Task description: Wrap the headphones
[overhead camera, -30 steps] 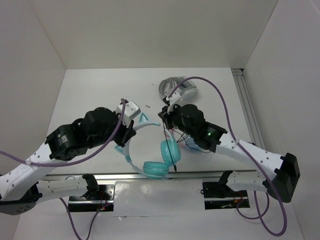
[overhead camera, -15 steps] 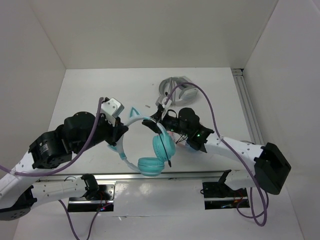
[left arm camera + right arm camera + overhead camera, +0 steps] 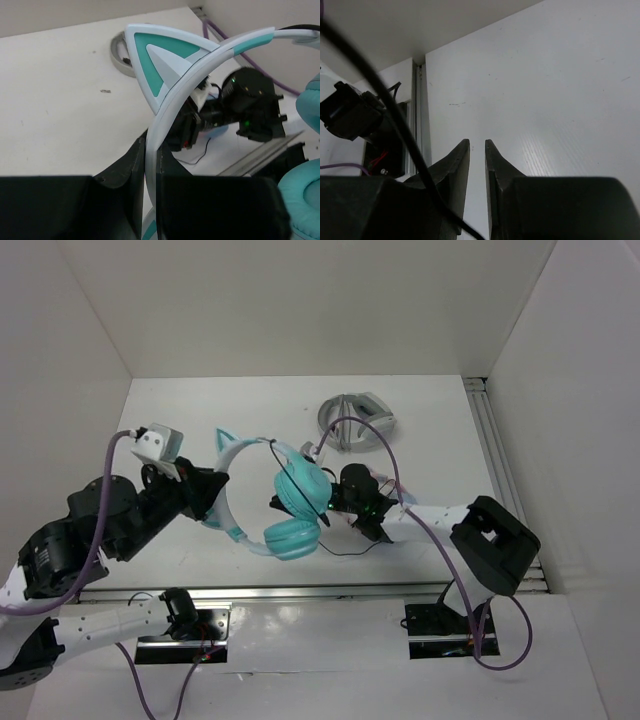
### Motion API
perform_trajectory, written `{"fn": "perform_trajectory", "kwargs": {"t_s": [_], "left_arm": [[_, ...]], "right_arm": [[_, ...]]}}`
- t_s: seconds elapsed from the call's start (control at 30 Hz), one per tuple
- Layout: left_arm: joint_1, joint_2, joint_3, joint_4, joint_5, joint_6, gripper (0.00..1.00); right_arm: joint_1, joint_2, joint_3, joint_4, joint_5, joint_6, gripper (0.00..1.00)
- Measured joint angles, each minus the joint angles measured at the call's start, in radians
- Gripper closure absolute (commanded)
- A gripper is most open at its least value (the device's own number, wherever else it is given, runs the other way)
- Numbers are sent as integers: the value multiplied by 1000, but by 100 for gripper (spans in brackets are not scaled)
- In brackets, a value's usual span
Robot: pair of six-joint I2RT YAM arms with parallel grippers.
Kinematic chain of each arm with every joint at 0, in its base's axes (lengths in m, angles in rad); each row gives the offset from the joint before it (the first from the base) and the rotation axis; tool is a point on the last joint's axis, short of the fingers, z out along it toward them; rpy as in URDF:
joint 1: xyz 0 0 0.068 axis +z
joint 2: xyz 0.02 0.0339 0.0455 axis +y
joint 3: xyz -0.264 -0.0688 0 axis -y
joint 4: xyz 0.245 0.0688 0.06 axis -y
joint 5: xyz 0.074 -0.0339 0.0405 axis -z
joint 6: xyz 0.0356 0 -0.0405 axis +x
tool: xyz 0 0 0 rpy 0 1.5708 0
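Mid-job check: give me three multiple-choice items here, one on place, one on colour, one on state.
1. Where does the grey-white folded pair lie? A) far side of the table B) near left corner C) near right corner
2. What colour are the earcups of the cat-ear headphones? A) pink B) teal C) black
3. What is the left pincer doing? A) hanging open B) clamping the headband C) gripping an earcup
Answers: 1 A, it lies at the table's far end; 2 B, both cups show teal; 3 B, the headband sits between its fingers in the wrist view.
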Motion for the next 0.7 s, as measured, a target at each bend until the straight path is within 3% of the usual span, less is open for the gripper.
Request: {"fn": "perform_trajectory", "kwargs": {"t_s": [0.13, 0.43, 0.7], "left_arm": [[0, -15, 7, 10, -116, -55, 100], [0, 71, 33, 0, -375, -203, 100], [0, 170, 105, -89, -549, -330, 100]], "right_arm": [[10, 0, -19, 37, -1, 16, 75], [95, -1, -95, 88, 17, 23, 95], [187, -2, -127, 112, 65, 23, 92]]}}
